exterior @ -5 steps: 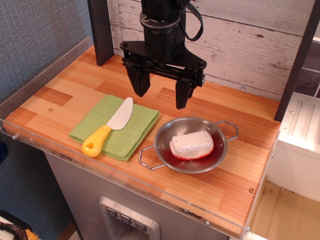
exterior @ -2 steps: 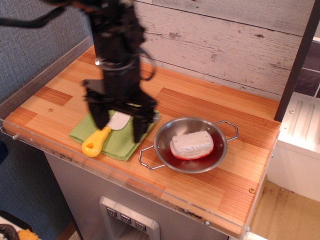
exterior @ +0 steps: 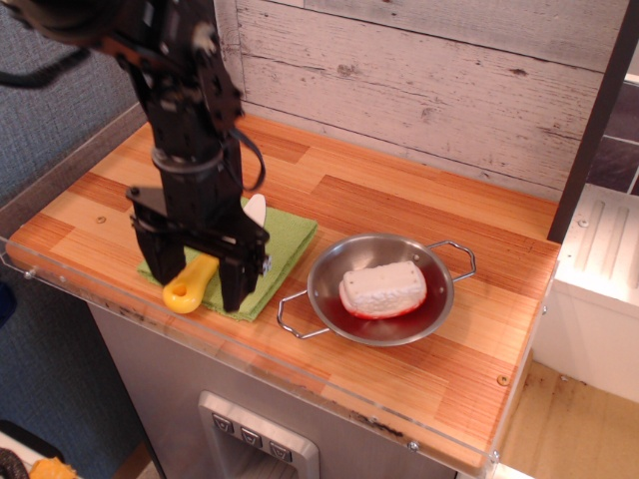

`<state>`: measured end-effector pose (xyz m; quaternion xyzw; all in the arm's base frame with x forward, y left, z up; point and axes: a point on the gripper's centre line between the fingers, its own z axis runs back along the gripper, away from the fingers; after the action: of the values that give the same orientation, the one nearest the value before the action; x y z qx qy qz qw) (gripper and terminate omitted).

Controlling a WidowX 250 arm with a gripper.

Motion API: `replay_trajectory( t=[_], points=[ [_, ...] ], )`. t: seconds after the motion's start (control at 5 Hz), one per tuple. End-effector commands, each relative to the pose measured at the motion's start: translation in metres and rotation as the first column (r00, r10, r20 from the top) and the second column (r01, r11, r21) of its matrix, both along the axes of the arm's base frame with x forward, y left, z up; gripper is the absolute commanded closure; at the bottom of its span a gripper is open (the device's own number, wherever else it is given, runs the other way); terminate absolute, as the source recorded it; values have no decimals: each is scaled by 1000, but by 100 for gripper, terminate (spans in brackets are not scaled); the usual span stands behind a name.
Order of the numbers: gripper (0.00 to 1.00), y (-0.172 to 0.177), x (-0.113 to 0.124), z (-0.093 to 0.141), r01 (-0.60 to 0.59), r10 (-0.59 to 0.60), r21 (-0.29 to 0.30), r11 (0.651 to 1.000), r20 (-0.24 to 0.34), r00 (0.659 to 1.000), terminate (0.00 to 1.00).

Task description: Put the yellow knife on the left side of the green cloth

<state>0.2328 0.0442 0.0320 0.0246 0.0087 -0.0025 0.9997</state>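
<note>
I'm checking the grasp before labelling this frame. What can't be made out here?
- Yellow knife: the gripper covers its middle; only the handle end and blade tip show.
- Contact: whether the fingers touch the knife is hidden.
- Green cloth: its left part sits behind the gripper.
- Arm: cut off by the top edge.

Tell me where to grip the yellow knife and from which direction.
Grip the yellow knife by its chunky handle, coming straight down. It lies flat on the green cloth, and the handle is thicker than the thin blade. The open pincer already straddles the handle from above.
</note>
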Motion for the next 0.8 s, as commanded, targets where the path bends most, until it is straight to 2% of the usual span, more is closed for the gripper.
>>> replay_trajectory(
  t=[0.0,0.2,0.6],
  points=[
    [0,0,8,-3,37,-37,27,999,1,999,0],
    [0,5,3,-7,28,-28,20,999,-8,1000,0],
    [0,15,-11,10,0,-1,61,998,15,1000,0]
  ],
)
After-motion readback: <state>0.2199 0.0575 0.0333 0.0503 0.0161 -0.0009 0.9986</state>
